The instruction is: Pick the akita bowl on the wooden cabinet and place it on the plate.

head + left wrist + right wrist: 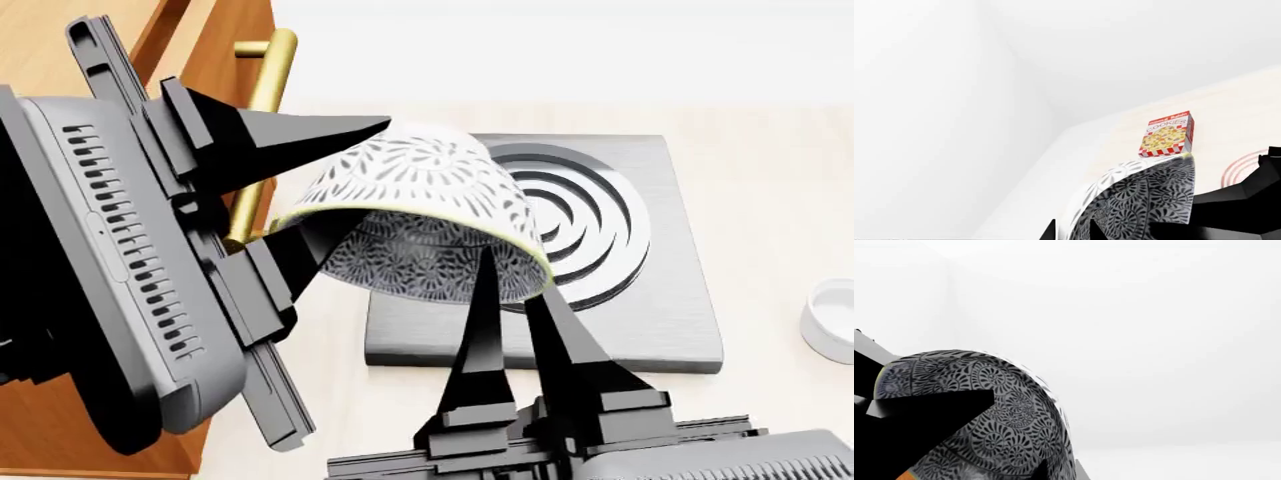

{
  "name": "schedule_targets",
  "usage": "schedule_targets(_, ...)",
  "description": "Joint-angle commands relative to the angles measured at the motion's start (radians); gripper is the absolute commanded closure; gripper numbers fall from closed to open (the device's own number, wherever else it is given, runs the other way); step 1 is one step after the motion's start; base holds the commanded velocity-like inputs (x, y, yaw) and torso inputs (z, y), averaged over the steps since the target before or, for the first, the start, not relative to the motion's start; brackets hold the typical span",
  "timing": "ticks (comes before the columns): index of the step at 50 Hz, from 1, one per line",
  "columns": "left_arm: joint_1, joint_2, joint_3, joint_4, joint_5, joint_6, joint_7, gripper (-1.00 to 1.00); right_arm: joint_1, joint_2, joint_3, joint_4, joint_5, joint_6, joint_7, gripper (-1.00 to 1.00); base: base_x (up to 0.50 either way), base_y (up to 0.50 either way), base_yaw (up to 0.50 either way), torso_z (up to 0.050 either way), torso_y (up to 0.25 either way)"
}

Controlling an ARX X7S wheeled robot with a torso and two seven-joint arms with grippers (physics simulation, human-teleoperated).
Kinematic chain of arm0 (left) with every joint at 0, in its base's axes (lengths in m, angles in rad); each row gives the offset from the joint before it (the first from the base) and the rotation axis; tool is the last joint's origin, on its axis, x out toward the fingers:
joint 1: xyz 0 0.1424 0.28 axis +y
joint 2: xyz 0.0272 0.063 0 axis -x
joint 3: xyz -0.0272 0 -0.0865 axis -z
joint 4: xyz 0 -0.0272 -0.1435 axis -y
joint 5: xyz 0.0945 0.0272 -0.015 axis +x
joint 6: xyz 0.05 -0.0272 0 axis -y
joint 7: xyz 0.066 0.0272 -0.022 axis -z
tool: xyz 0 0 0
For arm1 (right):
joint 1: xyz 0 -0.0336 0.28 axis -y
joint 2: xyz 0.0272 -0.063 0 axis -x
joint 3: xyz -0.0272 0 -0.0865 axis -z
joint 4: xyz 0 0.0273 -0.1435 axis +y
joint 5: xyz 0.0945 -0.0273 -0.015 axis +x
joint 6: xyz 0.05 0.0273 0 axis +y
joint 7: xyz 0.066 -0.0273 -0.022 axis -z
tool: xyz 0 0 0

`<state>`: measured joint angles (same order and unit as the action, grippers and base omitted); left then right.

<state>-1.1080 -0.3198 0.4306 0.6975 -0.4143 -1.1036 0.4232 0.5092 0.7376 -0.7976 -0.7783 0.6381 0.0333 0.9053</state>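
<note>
The akita bowl (414, 180), white outside with a black leaf pattern and a yellowish rim, hangs tilted on its side in the air above a grey slab. My left gripper (354, 180) is shut on its left wall, one finger over the outside and one inside. My right gripper (510, 285) reaches up from below and is shut on the near rim. The bowl (1147, 200) fills the left wrist view's lower part and also the right wrist view's lower left, where the rest is pale background. The wooden cabinet (220, 40) stands at far left. A piece of the red-ringed plate (1244, 167) shows in the left wrist view.
A grey slab with raised concentric rings (601, 215) lies under the bowl. A small white cup (834, 320) sits at the right edge. The cabinet's brass handle (260, 130) is close behind my left gripper. A cookies box (1166, 134) stands on the pale floor.
</note>
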Motion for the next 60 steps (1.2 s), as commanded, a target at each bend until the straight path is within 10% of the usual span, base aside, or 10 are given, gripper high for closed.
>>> schedule_targets(1,0.008,-0.009,-0.024,0.006,-0.004,0.003,-0.019,1.00,-0.001,0.001,0.041,0.019,0.045,0.020,0.067,1.00,0.00,0.00,0.00,0.000,0.000)
schedule_targets(15,0.014,-0.006,-0.011,-0.011,0.002,0.012,-0.034,1.00,0.025,-0.002,0.060,-0.003,0.106,0.062,0.116,1.00,0.00,0.00,0.00,0.000,0.001)
schedule_targets(16,0.015,-0.010,0.000,-0.016,0.014,0.018,-0.042,-1.00,0.024,-0.001,0.061,-0.009,0.104,0.058,0.114,1.00,0.00,0.00,0.00,0.000,0.000)
schedule_targets(60,0.002,0.010,-0.070,-0.035,-0.092,-0.155,-0.053,-1.00,-0.098,0.031,0.175,0.118,0.161,-0.125,0.116,1.00,0.00,0.00,0.00,0.000,0.000)
